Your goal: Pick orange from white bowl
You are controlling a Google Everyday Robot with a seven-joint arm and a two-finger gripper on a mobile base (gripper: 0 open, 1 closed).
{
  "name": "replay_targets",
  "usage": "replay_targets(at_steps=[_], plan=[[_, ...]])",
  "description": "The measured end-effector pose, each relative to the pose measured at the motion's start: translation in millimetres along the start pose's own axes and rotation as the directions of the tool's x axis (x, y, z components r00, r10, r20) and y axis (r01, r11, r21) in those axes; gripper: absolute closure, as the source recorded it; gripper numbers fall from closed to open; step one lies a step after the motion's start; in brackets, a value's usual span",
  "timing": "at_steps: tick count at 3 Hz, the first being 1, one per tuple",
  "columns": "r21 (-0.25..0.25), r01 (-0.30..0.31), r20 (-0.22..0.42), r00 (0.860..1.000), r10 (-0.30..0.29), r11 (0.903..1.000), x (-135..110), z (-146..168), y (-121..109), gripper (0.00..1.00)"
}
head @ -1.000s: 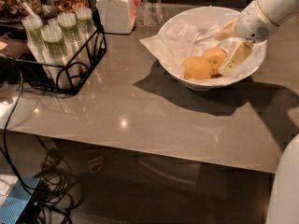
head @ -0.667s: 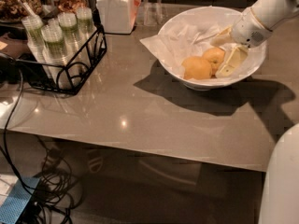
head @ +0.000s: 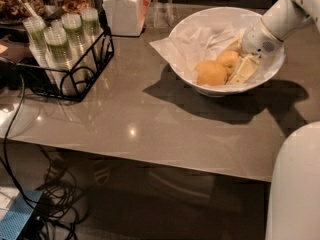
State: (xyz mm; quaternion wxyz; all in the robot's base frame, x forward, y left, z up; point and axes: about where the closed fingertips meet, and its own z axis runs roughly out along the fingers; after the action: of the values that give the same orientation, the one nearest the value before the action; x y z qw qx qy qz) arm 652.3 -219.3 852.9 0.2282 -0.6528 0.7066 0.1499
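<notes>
The white bowl (head: 220, 91) stands at the back right of the table, lined with crumpled white paper. Two fruits lie in it. The orange (head: 226, 59) is the deeper-coloured one, to the right and rear. A paler, yellower fruit (head: 210, 73) touches it at the front left. My gripper (head: 236, 59) reaches into the bowl from the upper right. It is open, with one cream finger behind the orange and the other in front of it at the right. The orange rests in the bowl.
A white square jar (head: 124, 11) stands at the back, left of the bowl. A black wire rack (head: 75, 69) with several cups of green drink sits at the left. Cables hang off the table's left edge. A white robot part (head: 297, 184) fills the lower right.
The gripper has moved down and left, deeper into the bowl, so its fingers now sit on either side of the orange. The fruits have not moved.
</notes>
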Motion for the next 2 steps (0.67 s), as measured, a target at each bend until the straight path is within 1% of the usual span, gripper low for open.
replay_targets(at_steps=[1,2], plan=[[-0.009,-0.015,0.014,1.000,0.016,0.9998,4.9,6.9,-2.5,0.43],[-0.009,-0.016,0.014,1.000,0.016,0.9998,3.7,4.6,-2.8,0.66]])
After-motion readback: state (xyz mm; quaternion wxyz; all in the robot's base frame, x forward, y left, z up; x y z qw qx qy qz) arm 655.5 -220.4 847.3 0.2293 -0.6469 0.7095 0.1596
